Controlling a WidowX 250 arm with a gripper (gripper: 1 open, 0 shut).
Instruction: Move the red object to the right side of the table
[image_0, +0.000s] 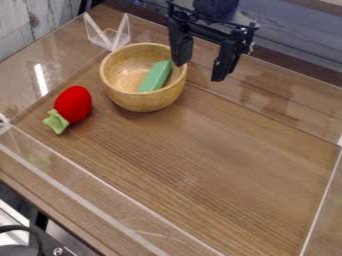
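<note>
Fruit (72, 102), a small red toy with a green leaf, lies at the left of the desk (227, 170), probably light, stiff and smooth. Best gripped across its round middle. Tool (201, 64) hangs released beside the bowl (144, 77), top centre.

**Arm at the top of the frame, gripper open**

The single black arm comes in from the top edge of the frame, a little right of centre. Its gripper (201, 57) points straight down. The two dark fingers (178, 45) hang well apart from each other, so the jaws stand wide. Nothing is between them, and they hold nothing.
</note>
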